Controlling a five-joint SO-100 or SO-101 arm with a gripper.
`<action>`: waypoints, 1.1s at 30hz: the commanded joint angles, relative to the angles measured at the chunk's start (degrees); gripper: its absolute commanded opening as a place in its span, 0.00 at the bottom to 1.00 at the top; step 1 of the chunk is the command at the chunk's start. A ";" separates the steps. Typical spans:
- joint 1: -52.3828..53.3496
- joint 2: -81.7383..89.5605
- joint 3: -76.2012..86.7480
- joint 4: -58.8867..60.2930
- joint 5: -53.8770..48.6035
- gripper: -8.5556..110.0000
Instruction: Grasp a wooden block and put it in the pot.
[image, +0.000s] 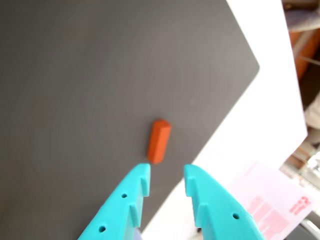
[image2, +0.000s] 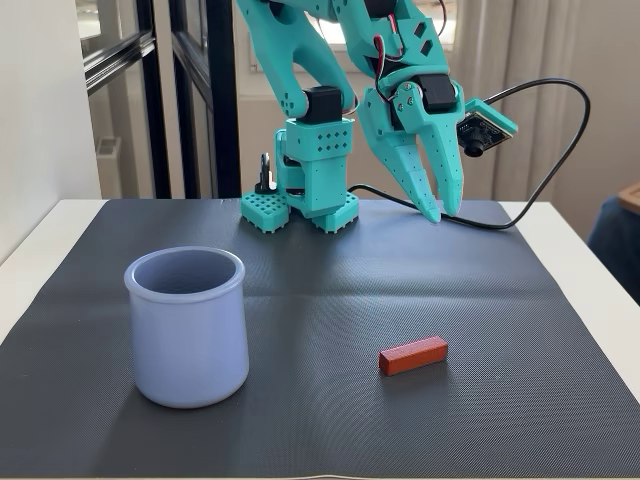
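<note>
The wooden block (image2: 412, 355) is a small reddish-brown bar lying flat on the dark mat, right of centre in the fixed view. In the wrist view the wooden block (image: 158, 141) lies just beyond my fingertips. The pot (image2: 187, 326) is pale lavender-blue and stands upright on the mat's front left, well apart from the block. My teal gripper (image2: 442, 214) hangs in the air above the mat's far right, nearly shut and holding nothing. The gripper (image: 167, 175) enters the wrist view from the bottom edge, its jaws slightly apart.
The arm's base (image2: 305, 205) sits at the mat's far edge, with a black cable (image2: 540, 120) looping to the right. The dark mat (image2: 330, 300) lies on a white table (image2: 595, 290). A pink-printed paper (image: 272, 200) lies off the mat's corner.
</note>
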 joint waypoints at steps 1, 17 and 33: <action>0.00 -2.46 -2.64 -4.04 -0.70 0.14; 9.93 -24.52 -21.88 3.69 -9.14 0.14; 9.84 -41.04 -30.23 5.62 -11.78 0.14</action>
